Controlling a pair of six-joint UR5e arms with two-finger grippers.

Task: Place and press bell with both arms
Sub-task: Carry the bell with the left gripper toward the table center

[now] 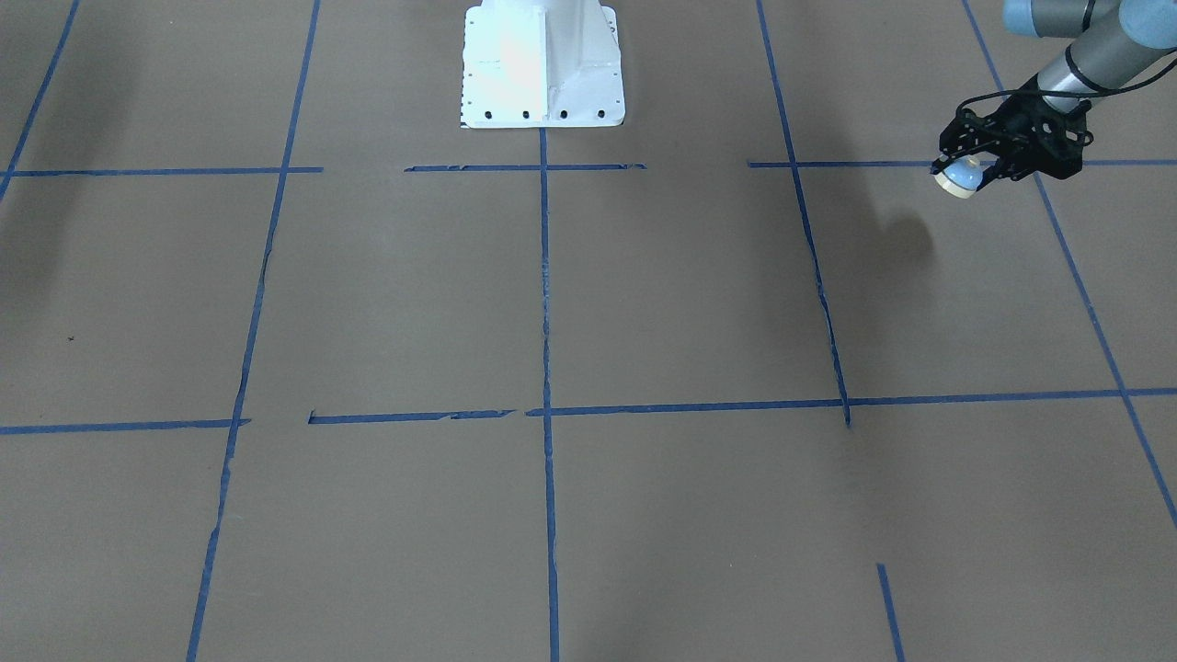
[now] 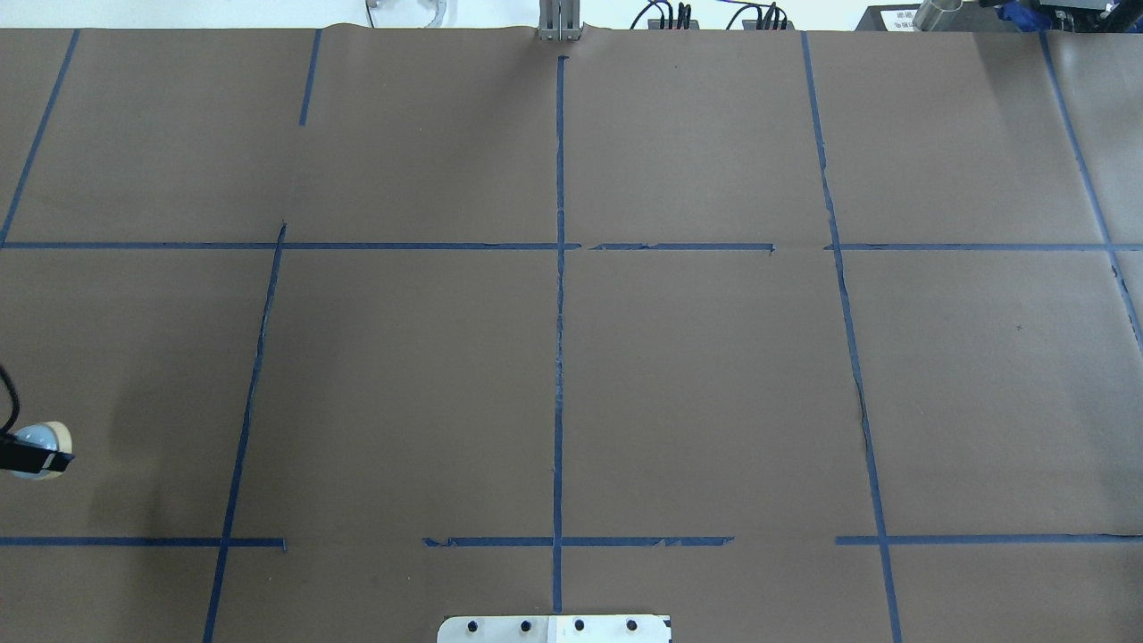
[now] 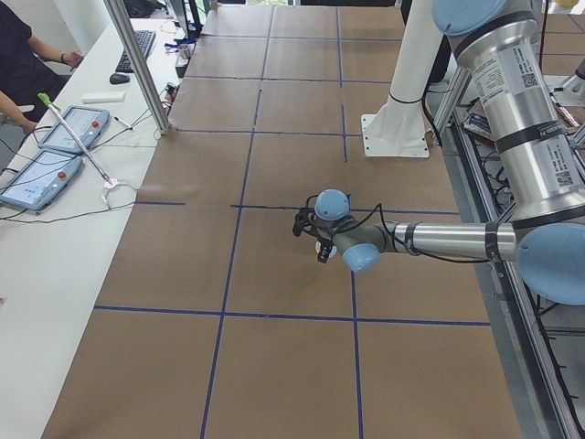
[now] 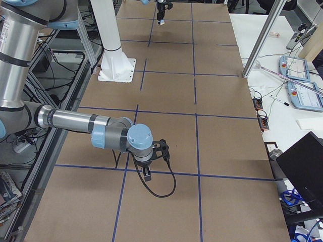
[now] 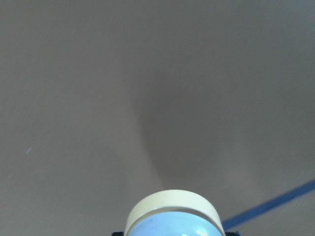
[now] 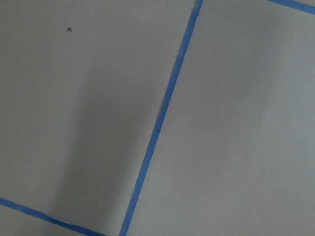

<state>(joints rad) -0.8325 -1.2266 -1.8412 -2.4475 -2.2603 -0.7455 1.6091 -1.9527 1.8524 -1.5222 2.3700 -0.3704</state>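
The light-blue bell (image 1: 954, 179) with its cream base is gripped in my left gripper (image 1: 965, 170), tilted and held above the brown table; its shadow lies on the paper below. It shows at the left edge of the overhead view (image 2: 40, 438) and at the bottom of the left wrist view (image 5: 172, 216). The left arm (image 3: 439, 240) reaches out over the table. My right gripper (image 4: 147, 175) shows only in the exterior right view, hanging well above the table, far from the bell. It is open.
The white pedestal base (image 1: 542, 64) stands at the robot's edge of the table. Blue tape lines (image 2: 560, 357) divide the brown paper into squares. A side table with tablets (image 3: 55, 146) and a metal post (image 3: 137, 64) lies across from the robot.
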